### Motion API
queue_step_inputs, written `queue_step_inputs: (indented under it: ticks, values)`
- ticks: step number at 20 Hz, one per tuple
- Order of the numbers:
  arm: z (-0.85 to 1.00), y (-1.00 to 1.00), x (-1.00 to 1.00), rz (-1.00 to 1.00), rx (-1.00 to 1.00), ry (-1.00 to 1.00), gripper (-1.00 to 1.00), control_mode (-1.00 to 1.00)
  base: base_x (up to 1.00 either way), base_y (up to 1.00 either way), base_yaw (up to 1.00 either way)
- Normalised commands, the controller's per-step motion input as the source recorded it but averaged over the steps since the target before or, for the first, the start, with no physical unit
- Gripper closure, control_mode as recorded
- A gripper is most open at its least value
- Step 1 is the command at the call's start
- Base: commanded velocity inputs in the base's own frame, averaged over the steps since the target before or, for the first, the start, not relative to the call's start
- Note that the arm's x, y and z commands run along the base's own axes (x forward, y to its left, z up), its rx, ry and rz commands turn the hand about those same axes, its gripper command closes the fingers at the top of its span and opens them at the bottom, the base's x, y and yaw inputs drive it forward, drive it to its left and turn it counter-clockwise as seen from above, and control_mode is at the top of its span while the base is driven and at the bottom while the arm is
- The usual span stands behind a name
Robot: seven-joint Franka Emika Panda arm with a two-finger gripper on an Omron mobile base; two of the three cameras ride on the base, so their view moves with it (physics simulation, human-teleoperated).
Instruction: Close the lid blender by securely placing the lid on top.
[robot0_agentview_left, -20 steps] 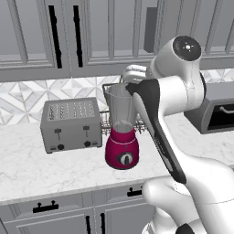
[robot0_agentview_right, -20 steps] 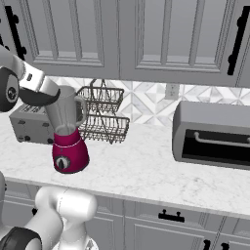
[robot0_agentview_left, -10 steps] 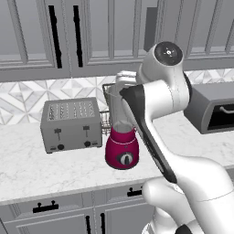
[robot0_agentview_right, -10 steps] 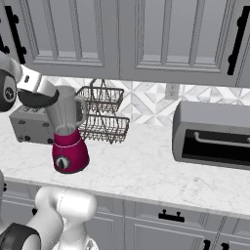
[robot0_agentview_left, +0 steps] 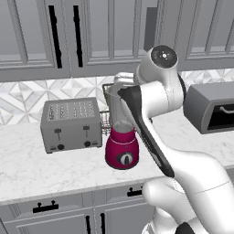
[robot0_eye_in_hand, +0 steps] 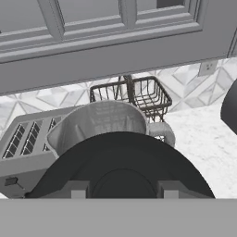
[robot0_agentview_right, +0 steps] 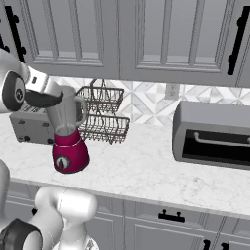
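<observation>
The blender (robot0_agentview_left: 122, 148) stands on the counter, with a magenta base, a black dial and a clear grey jar (robot0_agentview_right: 67, 114) that has a side handle. In the hand view the jar's mouth (robot0_eye_in_hand: 104, 119) is open, just beyond the black round lid (robot0_eye_in_hand: 120, 162). My gripper (robot0_eye_in_hand: 123, 190) is shut on the lid, holding it at the jar's rim height on the near side. In the right base view the dark lid (robot0_agentview_right: 44, 99) hangs at the jar's upper left edge. My own arm hides most of the hand (robot0_agentview_left: 122, 84) in the left base view.
A grey toaster (robot0_agentview_left: 71, 123) sits left of the blender. A two-tier wire basket (robot0_agentview_right: 102, 114) stands behind it against the tiled wall. A dark toaster oven (robot0_agentview_right: 212, 134) is on the counter to the right. Upper cabinets (robot0_eye_in_hand: 106, 28) hang close overhead.
The arm has swung left and slightly down, carrying the lid closer to the jar's top. The blender has not moved.
</observation>
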Motion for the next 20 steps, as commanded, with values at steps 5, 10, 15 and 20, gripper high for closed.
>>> queue_step_inputs:
  ticks: [5, 10, 15, 20]
  values:
    - [0.00, 0.00, 0.25, 0.04, 0.00, 0.00, 1.00, -1.00, 0.00, 0.00, 0.00]
    - [-0.02, 0.07, 0.22, 0.04, -0.02, 0.00, 1.00, -1.00, 0.00, 0.00, 0.00]
    - [-0.05, 0.12, 0.19, 0.03, -0.05, 0.00, 1.00, -1.00, 0.00, 0.00, 0.00]
    - [-0.02, 0.02, 0.20, 0.00, -0.02, -0.02, 1.00, -1.00, 0.00, 0.00, 0.00]
